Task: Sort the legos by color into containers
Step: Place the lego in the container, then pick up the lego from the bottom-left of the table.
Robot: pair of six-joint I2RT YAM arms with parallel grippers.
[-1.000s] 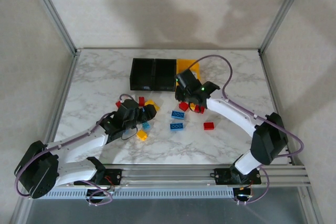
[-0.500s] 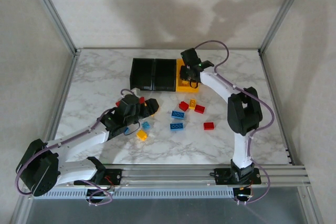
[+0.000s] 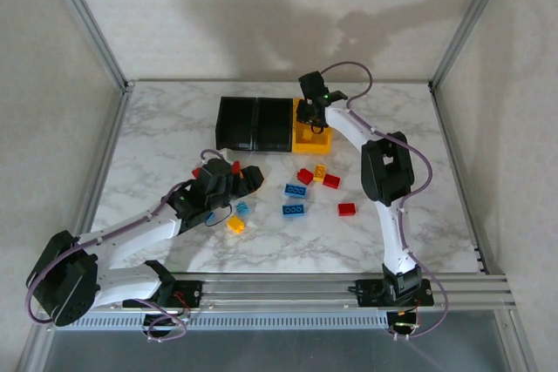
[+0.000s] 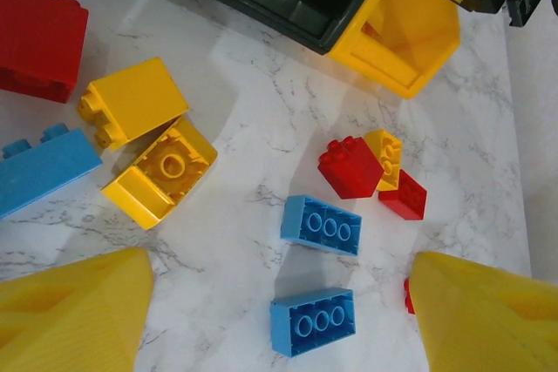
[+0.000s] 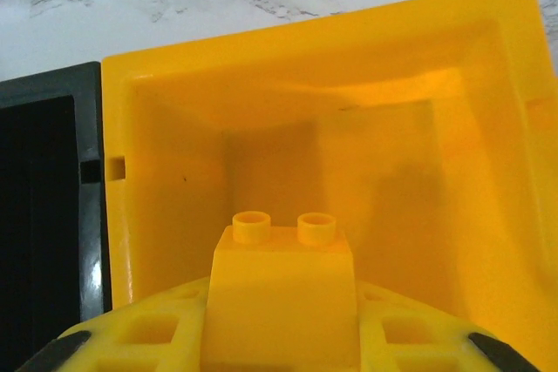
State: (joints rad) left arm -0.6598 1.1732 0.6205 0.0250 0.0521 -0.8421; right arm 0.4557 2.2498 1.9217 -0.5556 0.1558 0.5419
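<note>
Nearest us, the left gripper [image 3: 246, 179] hovers over the veined marble table [image 3: 157, 128], its ribbed yellow fingers [image 4: 74, 311] spread wide with nothing between them. Below it we see loose legos scattered on the glossy surface: a blue studded brick [image 4: 321, 225], a second blue brick [image 4: 312, 324], a chunky red brick [image 4: 350, 167] touching a small yellow one, and an upturned yellow brick [image 4: 161, 172] showing its hollow underside. Farther back stand the containers, two black bins [image 3: 255, 124] joined to a yellow-orange bin [image 5: 488, 128] with smooth, sloping walls. Above that bin's mouth the right gripper [image 3: 314, 119] is clamped on a blocky yellow two-stud lego [image 5: 281, 294]
</note>
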